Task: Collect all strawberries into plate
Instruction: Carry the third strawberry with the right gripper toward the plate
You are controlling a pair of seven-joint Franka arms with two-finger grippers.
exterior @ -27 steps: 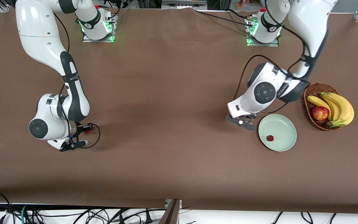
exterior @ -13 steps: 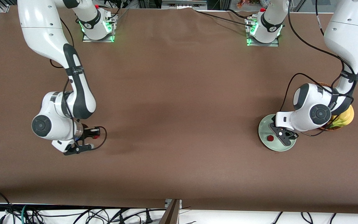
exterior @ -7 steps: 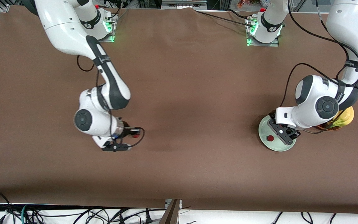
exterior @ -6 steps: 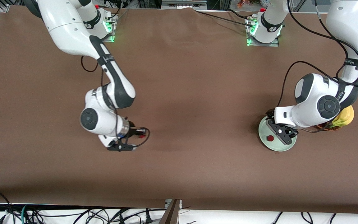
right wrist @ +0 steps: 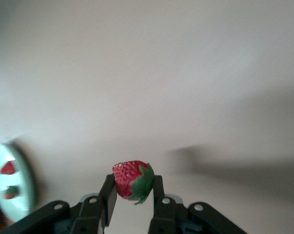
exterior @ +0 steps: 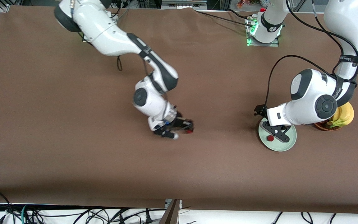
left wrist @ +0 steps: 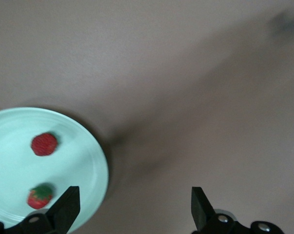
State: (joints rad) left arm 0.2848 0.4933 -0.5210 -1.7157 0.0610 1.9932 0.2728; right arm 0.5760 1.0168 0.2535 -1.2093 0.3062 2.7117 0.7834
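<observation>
Brown table [exterior: 73, 155], two arms out, mint plate [exterior: 287, 143] as the reference point here.

Plate sits toward the left arm's end of the table, with a wicker basket [exterior: 322, 127] of bananas [exterior: 346, 113] just beside it. Left gripper [left wrist: 132, 209] hangs over the plate's rim with its fingers spread wide, nothing between them. Two strawberries [left wrist: 44, 144] lie in the plate, near each other but apart. Right gripper [exterior: 183, 127] is up over the bare middle of the table, well apart from the plate, clenched on a third strawberry [right wrist: 132, 180], leafy top showing.
</observation>
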